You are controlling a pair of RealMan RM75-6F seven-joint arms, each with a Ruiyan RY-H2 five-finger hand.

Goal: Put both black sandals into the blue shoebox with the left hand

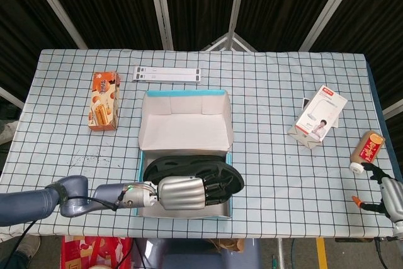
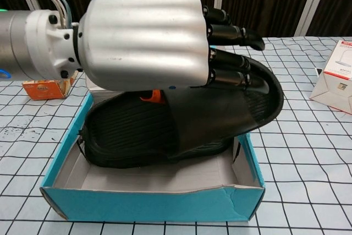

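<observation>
In the head view my left hand (image 1: 182,192) grips a black sandal (image 1: 196,167) by its strap, above the near half of the blue shoebox (image 1: 228,203). The chest view shows the same hand (image 2: 143,42) from close up, its dark fingers hooked over the strap of the sandal (image 2: 220,111), which is held tilted over the box (image 2: 154,205). The other black sandal lies underneath and is almost wholly hidden. My right hand (image 1: 387,196) rests at the table's near right corner, fingers apart and holding nothing.
An orange biscuit box (image 1: 104,100) lies left of the shoebox and a flat white pack (image 1: 167,74) behind it. A white carton (image 1: 321,116) and a small bottle (image 1: 367,148) are on the right. The shoebox's white lid (image 1: 186,118) stands open at the back.
</observation>
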